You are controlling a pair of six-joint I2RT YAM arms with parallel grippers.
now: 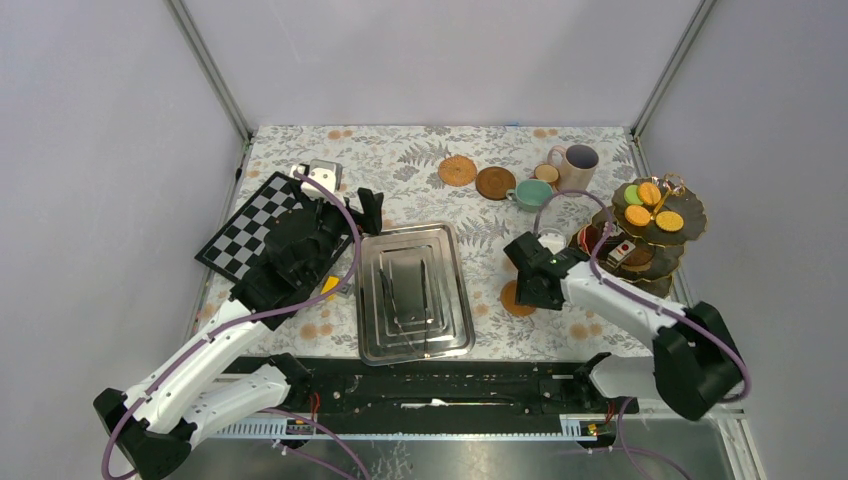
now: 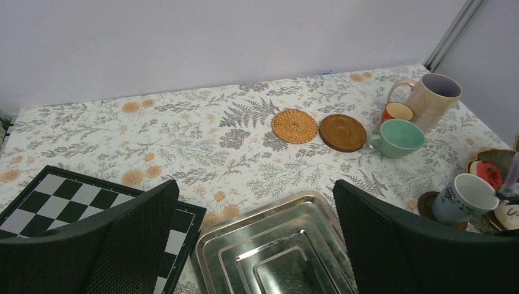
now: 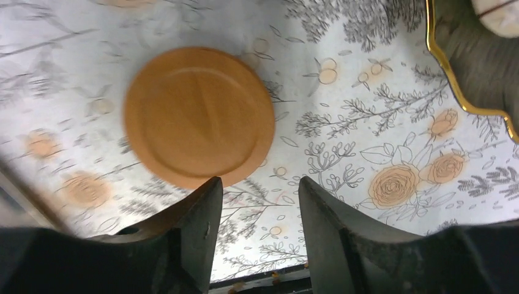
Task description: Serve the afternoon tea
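Observation:
My right gripper [image 1: 523, 278] hangs open and empty just above a plain brown coaster [image 1: 515, 298]; in the right wrist view the coaster [image 3: 199, 116] lies just beyond the gripper [image 3: 260, 190]. A pale grey mug [image 1: 551, 240] stands on another coaster [image 2: 426, 205] beside the dark three-tier stand [image 1: 645, 238], which holds orange biscuits [image 1: 637, 214]. At the back are a woven coaster [image 1: 457, 171], a dark coaster [image 1: 495, 183], a teal mug [image 1: 532, 193], a small orange mug [image 1: 545, 173] and a beige mug [image 1: 578, 165]. My left gripper [image 1: 350, 215] is open and empty, and in its own view [image 2: 257, 239] it hangs over the tray's far-left corner.
A rectangular steel tray [image 1: 415, 290] lies at the centre front, and its rim shows in the left wrist view [image 2: 269, 211]. A chessboard [image 1: 262, 225] lies on the left. The stand's gold rim [image 3: 471, 107] is close to the right gripper.

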